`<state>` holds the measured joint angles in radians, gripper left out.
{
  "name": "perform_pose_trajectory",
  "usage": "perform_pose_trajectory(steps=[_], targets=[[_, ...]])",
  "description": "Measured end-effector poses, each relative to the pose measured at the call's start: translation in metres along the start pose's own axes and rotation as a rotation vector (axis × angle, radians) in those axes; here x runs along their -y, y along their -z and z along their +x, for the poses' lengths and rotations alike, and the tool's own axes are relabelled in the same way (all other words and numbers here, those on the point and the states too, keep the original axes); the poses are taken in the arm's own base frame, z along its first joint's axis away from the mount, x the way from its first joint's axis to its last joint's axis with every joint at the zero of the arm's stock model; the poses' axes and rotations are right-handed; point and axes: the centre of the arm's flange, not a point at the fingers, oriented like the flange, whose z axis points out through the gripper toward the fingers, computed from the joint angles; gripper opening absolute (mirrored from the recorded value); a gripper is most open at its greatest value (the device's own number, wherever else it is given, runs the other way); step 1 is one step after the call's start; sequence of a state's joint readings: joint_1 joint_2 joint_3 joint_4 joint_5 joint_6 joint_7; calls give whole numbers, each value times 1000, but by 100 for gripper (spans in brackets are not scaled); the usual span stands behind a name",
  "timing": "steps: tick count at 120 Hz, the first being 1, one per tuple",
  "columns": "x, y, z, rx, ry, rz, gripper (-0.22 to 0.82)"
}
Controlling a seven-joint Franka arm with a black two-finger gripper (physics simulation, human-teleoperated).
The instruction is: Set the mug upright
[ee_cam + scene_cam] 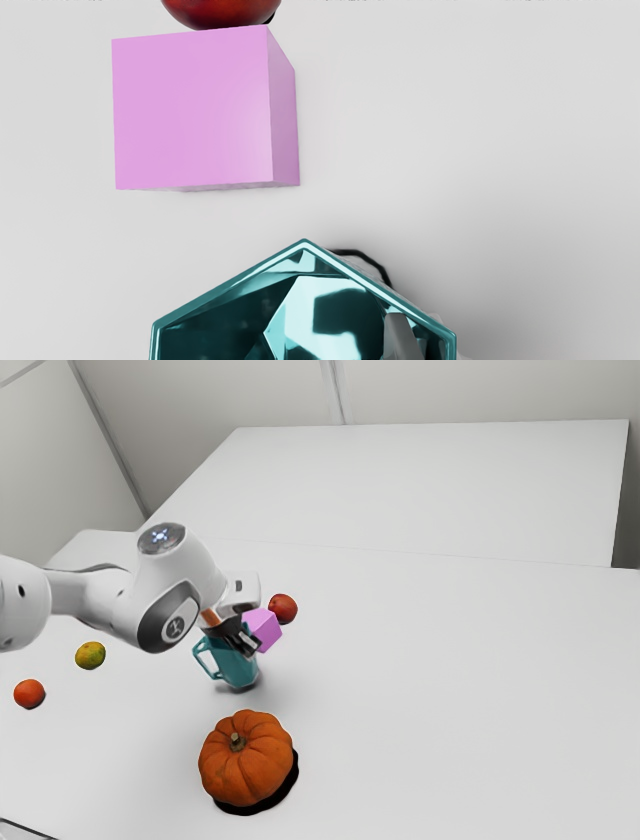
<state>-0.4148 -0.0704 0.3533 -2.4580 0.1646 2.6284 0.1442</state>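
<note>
Left to right on the white surface (450, 690): round orange-red fruit (29, 694), green-yellow fruit (90, 655), then the teal, glossy, hexagonal mug (233, 669), toward the surface's edge on the exterior view's left, well in from the far edge. Mouth up, base down: upright or nearly so; slight lean not excluded. Black end effector (247, 643) at the rim; clenched or released, cannot tell. Judged left: at most, levelling, a seated base and a clear hand.
</note>
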Motion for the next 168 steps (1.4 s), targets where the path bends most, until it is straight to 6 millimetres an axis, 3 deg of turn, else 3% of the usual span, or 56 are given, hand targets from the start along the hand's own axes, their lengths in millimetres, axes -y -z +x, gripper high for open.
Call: perform_pose_trajectory(steps=[45, 109, 153, 168], targets=[[-2, -5, -5, -66, 12, 4, -17], [1, 4, 0, -97, 14, 6, 22], [6, 45, 9, -145, 1, 9, 41], [23, 82, 48, -174, 5, 44, 50]])
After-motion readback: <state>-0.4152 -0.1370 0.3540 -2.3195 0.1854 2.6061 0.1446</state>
